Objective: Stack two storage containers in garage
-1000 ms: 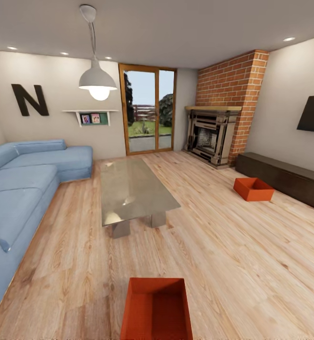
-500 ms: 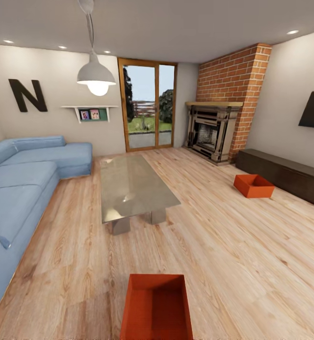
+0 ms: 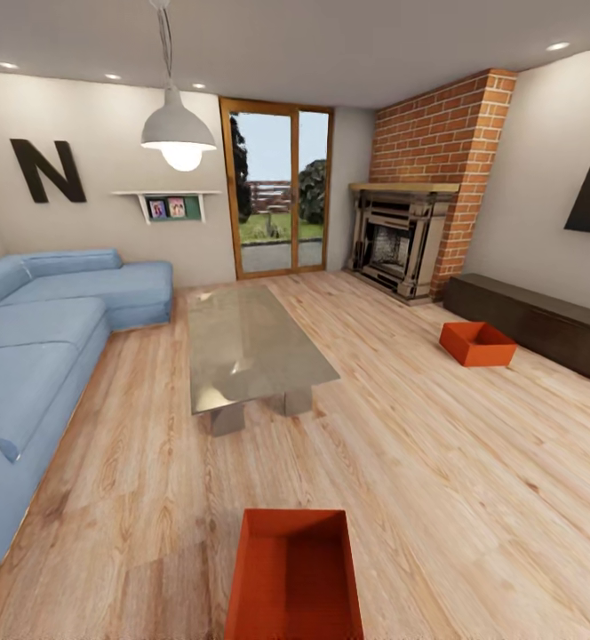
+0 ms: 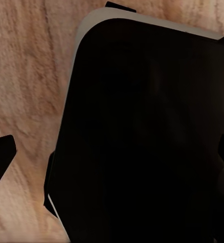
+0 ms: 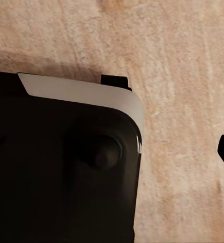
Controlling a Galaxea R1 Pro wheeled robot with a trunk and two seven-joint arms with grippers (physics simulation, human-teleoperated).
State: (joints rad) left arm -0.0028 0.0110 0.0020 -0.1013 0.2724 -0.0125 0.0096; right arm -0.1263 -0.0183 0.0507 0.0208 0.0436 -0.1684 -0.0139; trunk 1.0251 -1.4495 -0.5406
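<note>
Right now I'm lining up on the near storage container [image 3: 295, 573], this side of the coffee table [image 3: 246, 348], the far storage container [image 3: 477, 343] sitting right of it, needing a lowered reach; pincer states I cannot tell.

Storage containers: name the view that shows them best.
The head view. One storage container sits on the wood floor right below the camera, the other near the dark low cabinet. Both wrist views give wood planks and dark robot bodywork, no orange.

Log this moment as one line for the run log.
room: living room | near container: on wood floor, at bottom of head view | far container: by dark cabinet | carried: nothing visible
</note>
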